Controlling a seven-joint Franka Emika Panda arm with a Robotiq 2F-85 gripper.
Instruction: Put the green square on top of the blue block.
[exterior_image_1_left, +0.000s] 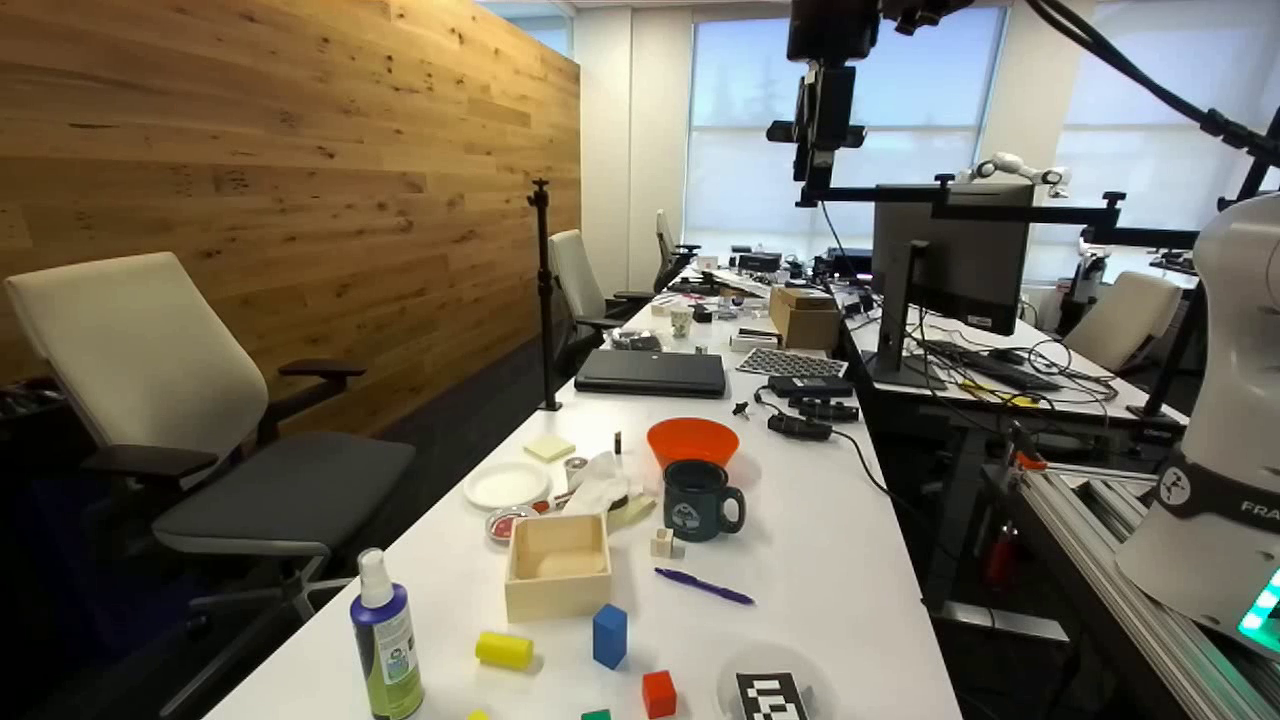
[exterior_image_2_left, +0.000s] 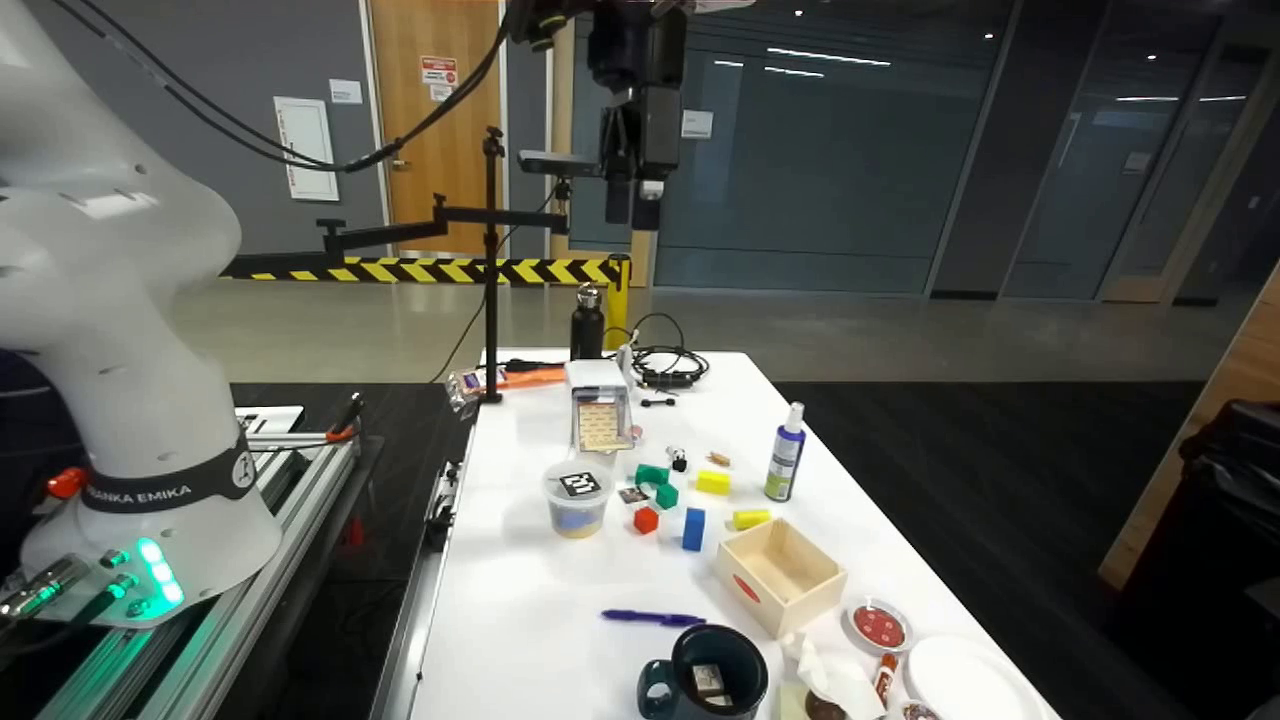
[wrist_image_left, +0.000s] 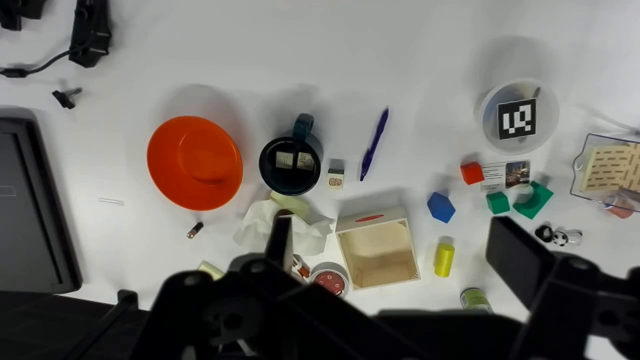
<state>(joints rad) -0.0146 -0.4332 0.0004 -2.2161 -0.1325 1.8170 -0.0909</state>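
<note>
The black pincer (wrist_image_left: 392, 235), spread wide, hides most of the purple-and-green spray bottle (wrist_image_left: 475, 299) from the wrist view. In an exterior view the small green cube (exterior_image_1_left: 596, 715) is cropped to a sliver; the wrist view shows it whole on the white counter (wrist_image_left: 430, 65), between the upright bright-blue block (wrist_image_left: 441, 207) and a green arch (wrist_image_left: 536, 201).

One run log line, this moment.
gripper: open, empty, above table | green square: on table | blue block: on table, top bare | stacking: not done
</note>
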